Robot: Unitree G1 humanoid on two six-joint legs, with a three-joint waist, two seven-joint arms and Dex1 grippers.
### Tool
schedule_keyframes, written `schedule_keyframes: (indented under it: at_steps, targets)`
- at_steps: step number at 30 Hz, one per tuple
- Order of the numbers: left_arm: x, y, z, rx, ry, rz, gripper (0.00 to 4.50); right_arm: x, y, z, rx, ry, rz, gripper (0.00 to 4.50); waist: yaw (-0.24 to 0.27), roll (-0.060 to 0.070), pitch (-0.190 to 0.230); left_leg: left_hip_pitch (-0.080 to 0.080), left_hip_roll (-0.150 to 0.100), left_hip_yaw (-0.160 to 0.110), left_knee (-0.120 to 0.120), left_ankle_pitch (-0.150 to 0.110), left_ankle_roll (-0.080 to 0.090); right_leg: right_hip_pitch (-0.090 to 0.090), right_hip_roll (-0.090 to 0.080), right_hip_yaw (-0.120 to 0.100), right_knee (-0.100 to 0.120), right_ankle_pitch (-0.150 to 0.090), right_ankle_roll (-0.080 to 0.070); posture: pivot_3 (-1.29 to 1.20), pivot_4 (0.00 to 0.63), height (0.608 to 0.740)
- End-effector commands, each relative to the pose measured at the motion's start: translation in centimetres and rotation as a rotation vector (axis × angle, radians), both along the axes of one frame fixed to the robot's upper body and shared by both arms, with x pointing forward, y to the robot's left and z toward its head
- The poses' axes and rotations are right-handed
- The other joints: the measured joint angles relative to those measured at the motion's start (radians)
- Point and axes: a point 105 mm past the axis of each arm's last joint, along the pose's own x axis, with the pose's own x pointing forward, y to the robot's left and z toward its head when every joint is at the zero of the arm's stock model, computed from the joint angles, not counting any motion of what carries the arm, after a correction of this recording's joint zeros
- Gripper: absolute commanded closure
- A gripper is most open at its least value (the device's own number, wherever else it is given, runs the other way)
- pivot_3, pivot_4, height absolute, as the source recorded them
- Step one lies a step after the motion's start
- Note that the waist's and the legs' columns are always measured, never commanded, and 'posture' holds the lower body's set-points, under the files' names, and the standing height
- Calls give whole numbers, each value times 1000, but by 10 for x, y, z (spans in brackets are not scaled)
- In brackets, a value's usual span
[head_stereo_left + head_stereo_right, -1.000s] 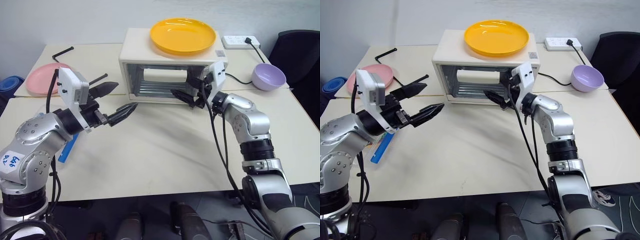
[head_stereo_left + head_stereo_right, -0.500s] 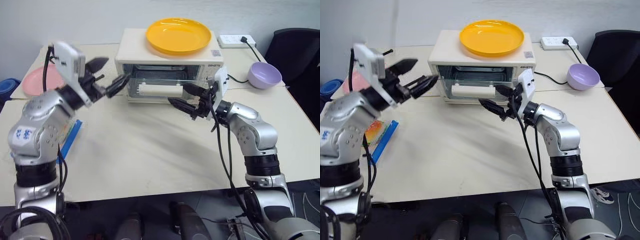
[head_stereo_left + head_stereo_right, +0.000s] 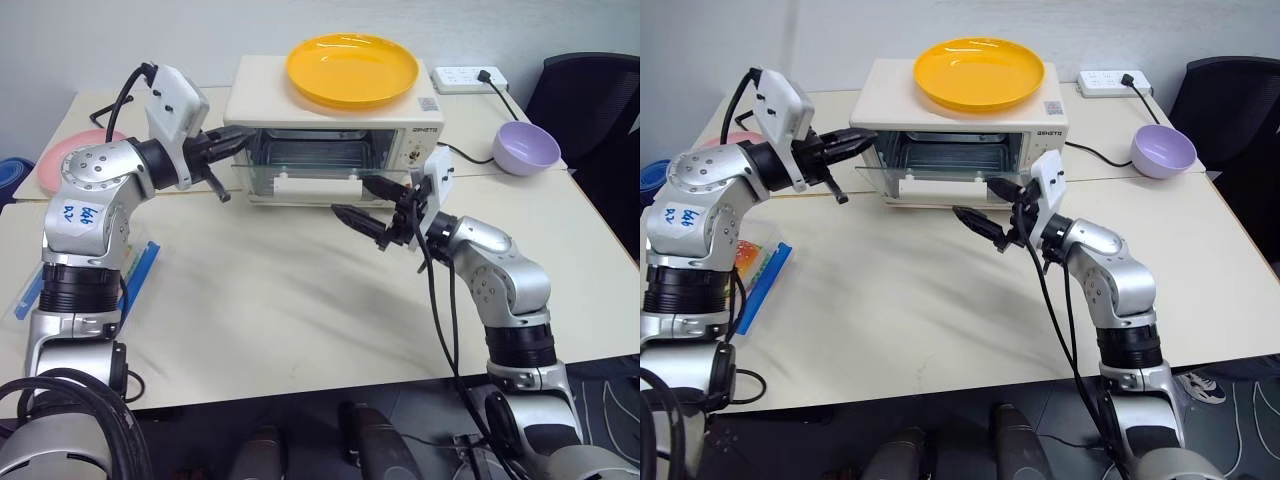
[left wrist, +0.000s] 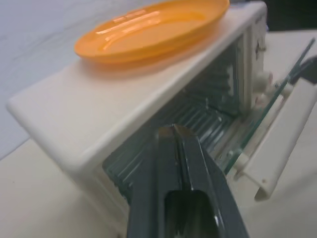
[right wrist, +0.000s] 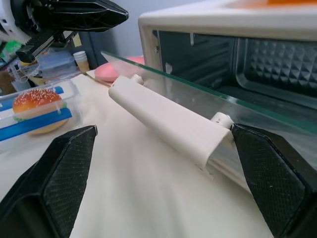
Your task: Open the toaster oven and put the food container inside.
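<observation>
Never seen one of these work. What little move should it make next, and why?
Probably the open right gripper should take the door handle and pull it lower: the toaster oven door hangs only partly open, and the food container lies on the table.

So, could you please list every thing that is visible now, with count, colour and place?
Boxy countertop toaster oven: 1, cream-white, table's back, glass door half lowered.
Round plate: 1, orange, on the oven.
Clear plastic food container: 1, blue strips, table's left edge, toy hamburger inside.
Flat plate: 1, pink, back left.
Bowl: 1, lilac, back right.
Power strip: 1, white, right of the oven.
Table: cream.
Left gripper: black, shut, at the oven's left front corner.
Right gripper: black, open, before the door handle.
</observation>
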Motion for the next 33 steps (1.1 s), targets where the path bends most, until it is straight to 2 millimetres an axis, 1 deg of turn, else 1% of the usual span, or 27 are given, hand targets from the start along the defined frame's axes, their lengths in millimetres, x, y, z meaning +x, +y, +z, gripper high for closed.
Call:
schedule_keyframes:
  at_steps: [1, 7, 10, 11, 14, 16, 18, 22, 25, 27, 29, 31, 33]
  targets:
    - [-1, 1, 9, 86, -49, -47, 4450, -12, 10, 9, 19, -35, 41, 0, 2, 0, 0, 0, 0, 0, 0, 0, 0, 0, 0, 0, -1, 0, 0, 0, 150, 740]
    - [-9, -7, 1, 144, -4, -182, 4450, -15, 6, 7, 22, -31, -3, 0, 4, 0, 0, -2, 0, -1, 1, 0, 1, -1, 0, -1, -1, 0, 0, 0, 150, 740]
    - [-16, -8, -4, 152, 33, -241, 4450, -15, -2, 7, 20, -31, -48, 0, 6, 0, 0, -10, 0, -1, 3, 0, 1, -7, 0, -1, 1, 0, 1, 0, 150, 740]
    - [-18, -8, -5, 155, 39, -251, 4450, -15, -4, 7, 19, -31, -57, 0, 8, 0, 0, -15, -1, 0, 5, 0, 1, -14, -1, 0, 4, 0, 1, 0, 150, 740]
    - [-17, -5, -9, 160, 49, -244, 4450, -20, -16, 5, 8, -27, -100, 0, 15, 0, 0, -17, -1, 0, 7, 0, 1, -16, -1, 0, 6, 0, 1, 0, 150, 740]
    - [-17, -4, -12, 161, 55, -241, 4450, -28, -28, 1, -1, -12, -129, 0, 24, 0, 0, -17, -1, 0, 9, -1, 1, -15, -1, 0, 6, 0, 1, 0, 150, 740]
    - [-17, -3, -15, 164, 66, -242, 4450, -40, -39, -5, -20, 9, -140, 0, 28, 0, 0, -17, -1, 0, 10, -1, 1, -14, -1, 0, 7, 0, 1, 0, 150, 740]
    - [-19, -2, -23, 181, 85, -245, 4450, -62, -46, -12, -47, 47, -101, 0, 29, 0, 0, -17, -2, -1, 14, -1, 2, -13, 0, -1, 7, 0, 1, 0, 150, 740]
    - [-18, 0, -22, 165, 85, -240, 4450, -69, -48, -12, -56, 55, -91, 0, 25, 0, 0, -15, -2, 0, 16, -1, 3, -11, 1, 0, 7, 0, 1, 0, 150, 740]
    - [-18, 0, -16, 126, 82, -235, 4450, -67, -47, -8, -44, 48, -96, 0, 23, 0, 0, -13, -2, 1, 16, -1, 3, -11, 2, 1, 8, 0, 1, 0, 150, 740]
    - [-20, 1, -7, 71, 82, -230, 4450, -53, -44, -1, -25, 32, -119, 0, 21, 0, 0, -12, -2, 1, 16, -1, 3, -11, 4, 2, 9, 0, 1, 0, 150, 740]
    - [-23, 1, -1, 24, 91, -232, 4450, -45, -40, 3, -15, 22, -129, 0, 20, 0, 0, -12, -1, 1, 16, -1, 3, -11, 5, 2, 10, 0, 1, 0, 150, 740]
    - [-33, 4, 6, -41, 116, -259, 4069, -31, -34, 10, 1, 3, -129, 0, 21, 0, 0, -13, -1, 0, 16, -1, 3, -11, 5, 2, 10, 0, 1, 0, 150, 740]
